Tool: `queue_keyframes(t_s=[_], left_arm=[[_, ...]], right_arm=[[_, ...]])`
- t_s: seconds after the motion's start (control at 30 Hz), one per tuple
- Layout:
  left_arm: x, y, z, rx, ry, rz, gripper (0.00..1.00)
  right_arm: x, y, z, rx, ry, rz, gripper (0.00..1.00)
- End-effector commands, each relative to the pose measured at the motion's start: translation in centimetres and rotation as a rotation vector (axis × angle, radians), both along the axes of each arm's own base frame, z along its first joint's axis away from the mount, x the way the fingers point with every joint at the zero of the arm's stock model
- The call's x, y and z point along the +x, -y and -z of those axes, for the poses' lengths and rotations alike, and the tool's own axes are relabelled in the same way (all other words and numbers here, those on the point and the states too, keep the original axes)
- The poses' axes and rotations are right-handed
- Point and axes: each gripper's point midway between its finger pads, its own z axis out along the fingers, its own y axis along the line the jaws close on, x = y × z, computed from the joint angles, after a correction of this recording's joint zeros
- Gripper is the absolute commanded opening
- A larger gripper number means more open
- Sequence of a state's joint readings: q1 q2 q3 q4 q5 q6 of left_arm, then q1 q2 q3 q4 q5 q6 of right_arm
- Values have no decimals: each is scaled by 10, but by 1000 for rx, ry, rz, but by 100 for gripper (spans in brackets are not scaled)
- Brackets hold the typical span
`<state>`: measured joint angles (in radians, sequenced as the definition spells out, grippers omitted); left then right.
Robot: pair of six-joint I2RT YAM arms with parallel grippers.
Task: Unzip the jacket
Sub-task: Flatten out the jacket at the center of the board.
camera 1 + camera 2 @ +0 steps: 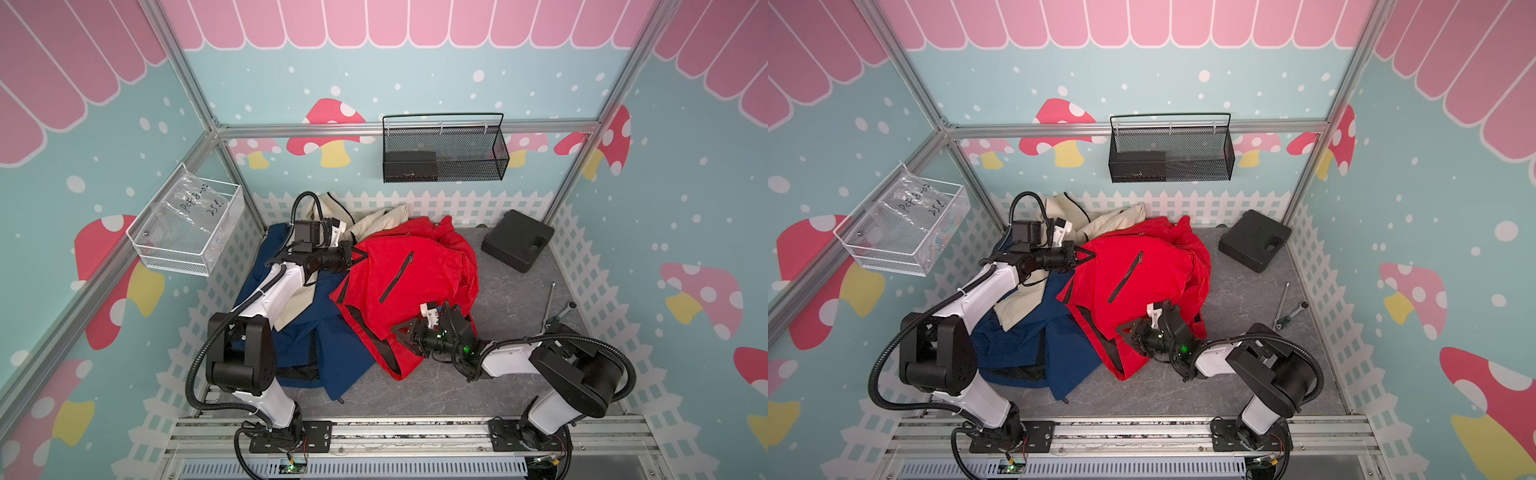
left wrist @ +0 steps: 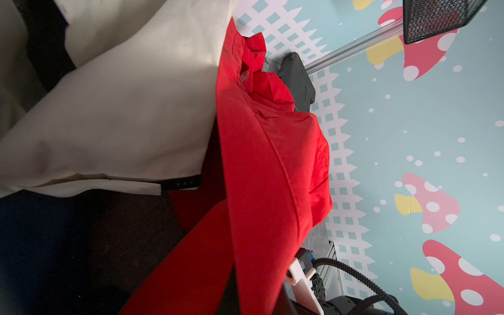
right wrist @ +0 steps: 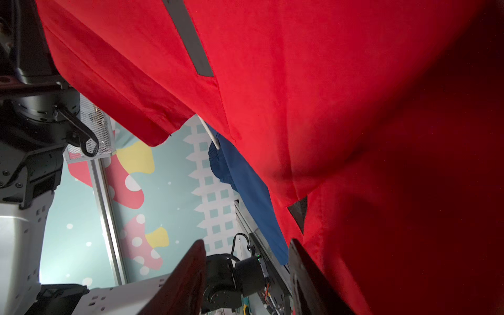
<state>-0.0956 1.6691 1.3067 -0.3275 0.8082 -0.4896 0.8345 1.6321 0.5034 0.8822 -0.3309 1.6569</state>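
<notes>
A blue jacket (image 1: 299, 345) lies on the left of the desk (image 1: 519, 316). The left arm (image 1: 286, 282) has its jaws clenched on the far left corner of the red jacket (image 1: 415, 266), which lies in the middle, partly over the blue one. The right arm (image 1: 507, 357) holds its jaws apart by the near hem, gripping nothing. No zip tab shows there. They might pinch only loose cloth; then a pull would drag the jacket, not open it.
</notes>
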Motion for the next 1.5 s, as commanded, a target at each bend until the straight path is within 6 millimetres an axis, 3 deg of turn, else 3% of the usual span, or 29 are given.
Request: queue_keyframes(t_s=[0.0,0.17,0.27,0.33,0.43,0.47,0.67,0.83,1.0,1.17,1.27,1.47], left_arm=[[1,-7,-15,-7,59,-4,1],[2,-7,-11,-4,51,-4,1],[2,-7,-11,4,58,2,1],[2,-6,-12,15,77,12,3],[4,-9,-8,51,92,-6,11],[6,-9,-6,69,92,-21,15],[5,7,10,112,-7,-5,41],[2,2,16,191,-10,-82,59],[-18,-5,17,261,15,-133,64],[-53,-6,11,322,74,-124,67],[-78,-3,5,360,140,-103,69],[-125,24,19,440,188,-21,70]], right_arm=[[17,-9,-4,30,-23,118,56],[24,-8,20,-45,-44,233,63],[34,-4,23,-70,-14,278,60],[38,-7,16,-71,35,261,42],[42,-8,-8,-60,154,215,5],[42,-4,-17,-59,190,211,0],[50,42,-56,-71,323,198,0],[73,79,-86,-142,456,120,0],[87,105,-122,-181,565,28,0],[95,136,-146,-179,604,28,0],[107,156,-147,-203,611,21,0],[128,185,-142,-208,597,35,0]])
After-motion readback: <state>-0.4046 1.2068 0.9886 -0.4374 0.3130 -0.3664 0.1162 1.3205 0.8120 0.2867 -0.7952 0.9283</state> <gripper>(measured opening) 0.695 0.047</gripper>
